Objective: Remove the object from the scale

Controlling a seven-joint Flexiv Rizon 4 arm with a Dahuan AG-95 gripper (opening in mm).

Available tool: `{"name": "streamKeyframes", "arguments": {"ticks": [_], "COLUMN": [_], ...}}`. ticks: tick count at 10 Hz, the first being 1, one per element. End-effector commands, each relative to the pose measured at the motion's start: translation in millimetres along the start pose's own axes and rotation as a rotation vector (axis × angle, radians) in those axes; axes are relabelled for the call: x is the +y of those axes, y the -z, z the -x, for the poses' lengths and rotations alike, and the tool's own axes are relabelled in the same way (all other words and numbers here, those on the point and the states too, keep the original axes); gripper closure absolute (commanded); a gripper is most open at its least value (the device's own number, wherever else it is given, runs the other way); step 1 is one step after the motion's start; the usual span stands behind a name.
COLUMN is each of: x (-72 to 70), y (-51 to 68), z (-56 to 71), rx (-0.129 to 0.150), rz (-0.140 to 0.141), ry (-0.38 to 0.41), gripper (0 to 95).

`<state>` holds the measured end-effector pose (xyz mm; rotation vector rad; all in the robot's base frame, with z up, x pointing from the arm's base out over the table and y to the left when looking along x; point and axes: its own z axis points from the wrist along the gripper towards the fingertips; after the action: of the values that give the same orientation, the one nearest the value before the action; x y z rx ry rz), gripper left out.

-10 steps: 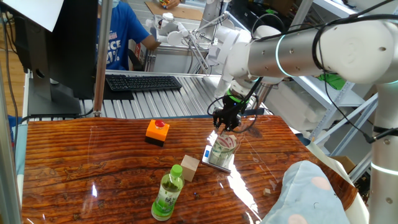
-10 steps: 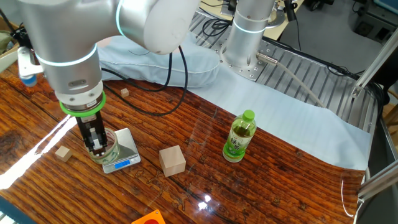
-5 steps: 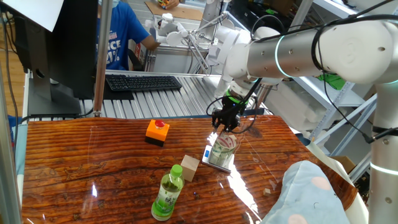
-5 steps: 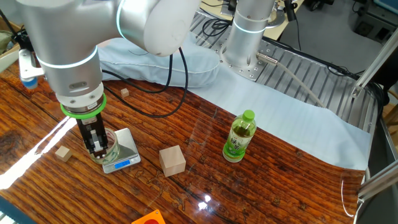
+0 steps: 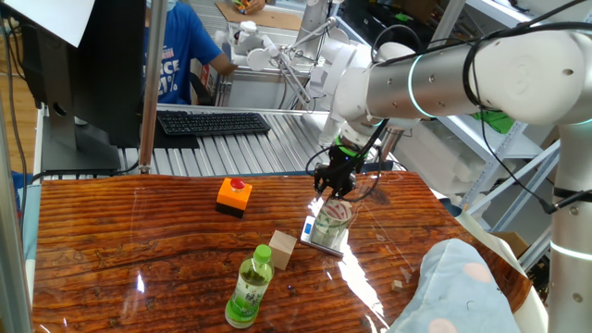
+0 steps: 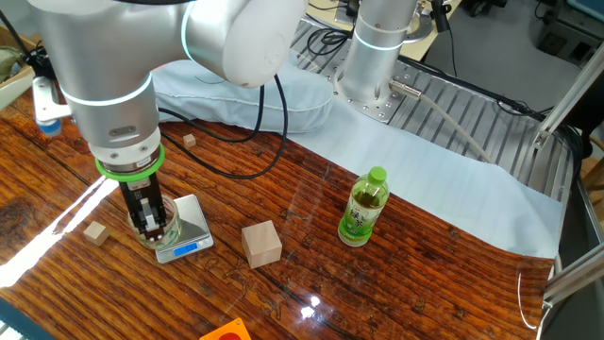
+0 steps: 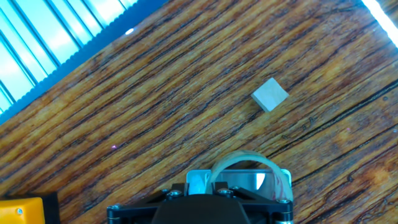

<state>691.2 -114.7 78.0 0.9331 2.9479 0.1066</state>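
Note:
The hollow roll of clear tape stands on the flat silver scale [image 5: 314, 242], right of the table's middle. It also shows in the other fixed view [image 6: 166, 225] on the scale [image 6: 192, 236]. My gripper [image 6: 146, 219] points straight down, its narrow-set fingers at the roll's rim on its left side; in one fixed view the gripper [image 5: 332, 188] is just above the roll. The hand view shows the roll's rim [image 7: 244, 163] and the scale [image 7: 198, 183] just beyond my fingers. Whether the fingers press the roll's wall is hidden.
A tan wooden cube [image 5: 283, 248] and a green-capped bottle [image 5: 250, 289] stand close to the scale. An orange box with a red button [image 5: 234, 195] is farther left. A small wooden block [image 6: 94, 232] lies near the roll of tape. Pale blue cloth [image 6: 453, 184] covers one table side.
The arm has shifted very slightly sideways over the roll of tape. The roll and scale have not moved.

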Motion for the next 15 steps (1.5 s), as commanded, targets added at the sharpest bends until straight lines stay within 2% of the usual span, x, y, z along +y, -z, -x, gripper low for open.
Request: {"name": "streamKeyframes", "arguments": {"ticks": [1, 5, 6, 11, 15], "x": [-0.8, -2.6, -3.0, -4.5, -7.2], "y": [-4.1, -6.8, -7.0, -6.6, 9.1], "z": [-1.6, -3.1, -3.3, -3.6, -7.6], "rx": [-0.002, -0.006, -0.006, -0.002, 0.002], "rz": [0.0, -0.002, -0.002, 0.0, 0.002], "ry": [-0.002, 0.013, 0.035, 0.043, 0.03], "gripper": [76.0, 76.0, 95.0, 95.0, 95.0]}}
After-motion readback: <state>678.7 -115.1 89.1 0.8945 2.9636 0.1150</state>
